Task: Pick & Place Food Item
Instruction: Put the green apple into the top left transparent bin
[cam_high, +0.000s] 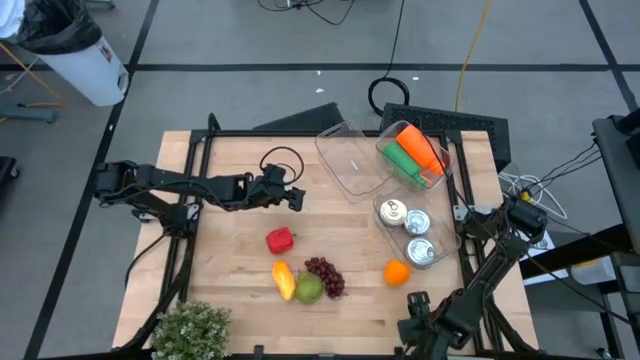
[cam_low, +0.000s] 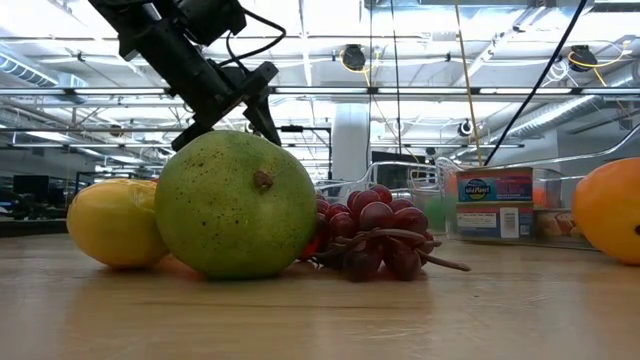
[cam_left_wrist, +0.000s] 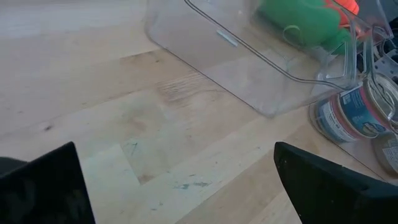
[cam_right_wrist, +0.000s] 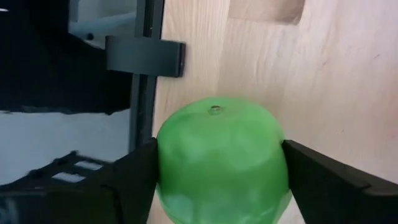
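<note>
My right gripper (cam_right_wrist: 221, 163) is at the table's near right corner (cam_high: 416, 312), shut on a smooth green round fruit (cam_right_wrist: 221, 118). My own arm hides that fruit in the high view. My left gripper (cam_high: 296, 198) hangs open above the table's middle left, holding nothing, with bare wood under it (cam_left_wrist: 186, 199). A red pepper (cam_high: 281, 240), a yellow fruit (cam_high: 284, 281), a speckled green fruit (cam_high: 309, 290), red grapes (cam_high: 326, 275) and an orange (cam_high: 397, 272) lie on the table around its middle, a little toward the near side. My right gripper pinches the green round fruit between its two fingers, one on each opposite side (cam_right_wrist: 169, 163). The stem dimple (cam_right_wrist: 214, 110) is visible from the wrist. Whether the fruit is lifted off the wood, I cannot tell.
An empty clear bin (cam_high: 352, 158) lies tilted at the far middle. Beside it, one clear bin (cam_high: 415, 152) holds green and orange items and another (cam_high: 410, 228) holds cans. A potted plant (cam_high: 190, 328) stands at the near left corner. A black frame (cam_right_wrist: 144, 56) runs along the table's edge.
</note>
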